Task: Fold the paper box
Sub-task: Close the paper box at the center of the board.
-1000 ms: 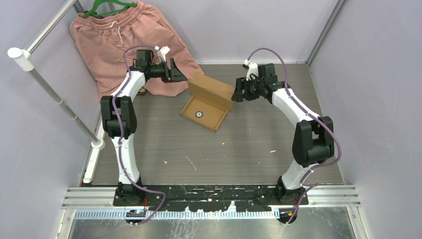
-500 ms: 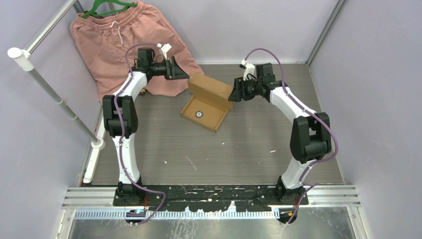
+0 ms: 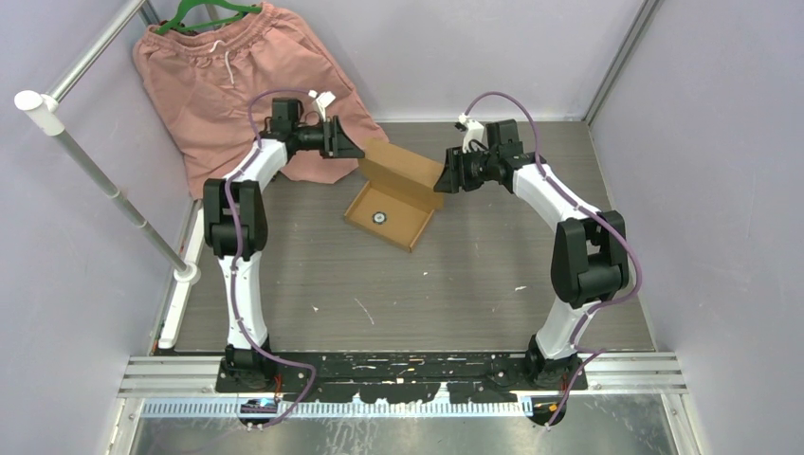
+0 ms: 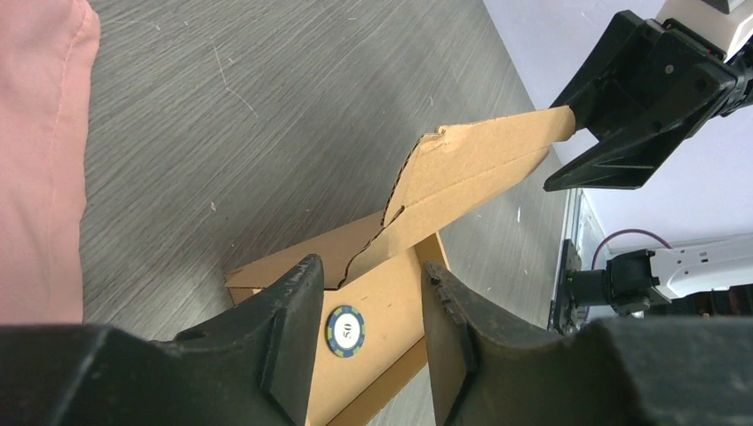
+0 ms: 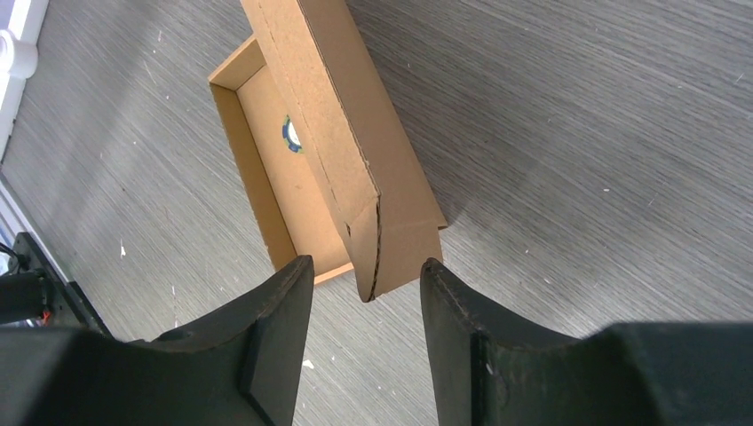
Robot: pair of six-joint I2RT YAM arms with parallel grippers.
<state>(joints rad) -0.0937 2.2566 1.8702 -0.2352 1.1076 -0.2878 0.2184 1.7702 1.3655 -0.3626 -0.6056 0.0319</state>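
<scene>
Cardboard sits between your two arms. The paper box [image 3: 398, 194] lies on the table [image 3: 474, 284] toward its far edge, about midway between the left and right edges and well apart from the near edge where the bases are bolted. Its shallow tray [image 3: 406, 230] rests flat, open side up, with a blue-rimmed chip [image 3: 378, 216] inside. The lid [image 3: 406, 169] stands raised from the tray's far long side, free edge uppermost.

You have one gripper at each short end of that lid. I judge this is so the panel can be steadied from both sides and brought down evenly rather than twisting. The left gripper [image 3: 353, 147] hovers just beside the lid's left end. Its fingers [image 4: 284, 311] are spread with the corner of that end between their tips. The right gripper [image 3: 444, 178] has its jaws apart, astride the end flap [image 5: 395, 240] at the lid's right end. Whether the pads touch the card you cannot tell from these views, and no pinch shows.

The box's long axis runs left to right across the table. It is skewed, so the right end lies closer to the near edge and the left end points toward the far-left corner, where the pink shorts [image 3: 218, 85] hang. The tray's mouth faces straight up.
</scene>
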